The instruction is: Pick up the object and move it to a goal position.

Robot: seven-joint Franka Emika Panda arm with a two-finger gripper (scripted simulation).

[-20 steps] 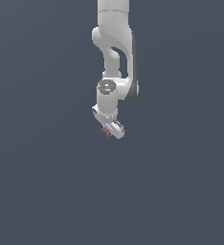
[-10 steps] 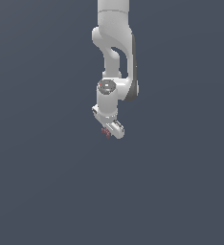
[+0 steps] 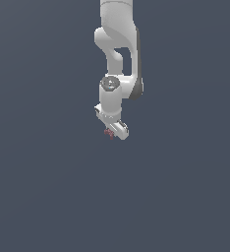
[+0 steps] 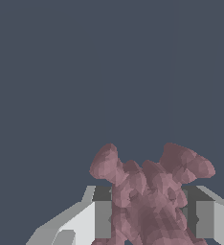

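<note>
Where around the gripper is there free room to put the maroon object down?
Plain grey fills the exterior view to both sides of and below the gripper, with nothing else there. The only crowded spot is between the fingers, where the maroon object sits.

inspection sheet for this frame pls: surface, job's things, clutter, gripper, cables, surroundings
Surface: plain dark grey ground, no edge or markings seen.
Job's things: maroon object, lumpy with two stubby prongs, sits between the fingers; goal marker nothing seen.
Clutter: nothing seen.
Gripper: white gripper points downward, shut on the object, one finger at each side of it.
Cables: nothing seen.
Surroundings: uniform grey backdrop; only the white arm in the exterior view.
</note>
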